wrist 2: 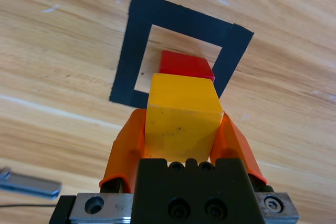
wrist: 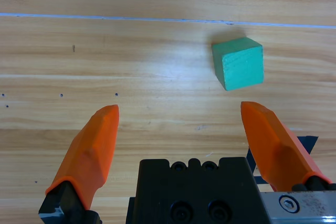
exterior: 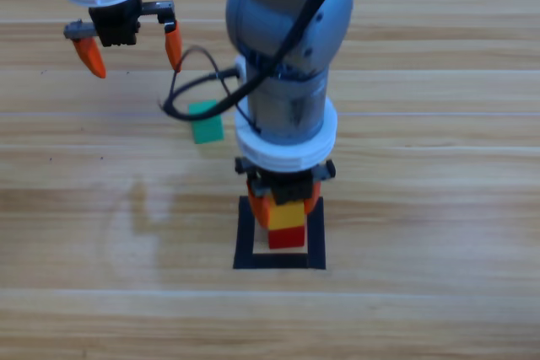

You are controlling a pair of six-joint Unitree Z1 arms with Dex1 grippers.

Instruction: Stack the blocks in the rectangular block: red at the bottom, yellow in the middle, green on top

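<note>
— Blocks first, from our left: where do we see green?
— Teal-green cube (exterior: 207,122), plain and matte, lies on bare wood beyond the left gripper (exterior: 132,48), whose jaws gape wide.
— And the middle?
— Right gripper (exterior: 285,201) clamps the yellow cube (exterior: 287,213) just over the red cube (exterior: 287,237), inside the black tape square (exterior: 246,242).

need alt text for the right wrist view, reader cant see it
The right gripper grips the yellow cube between its two orange jaws, just above the red cube. The red cube sits inside the black tape square on the wooden table.
</note>
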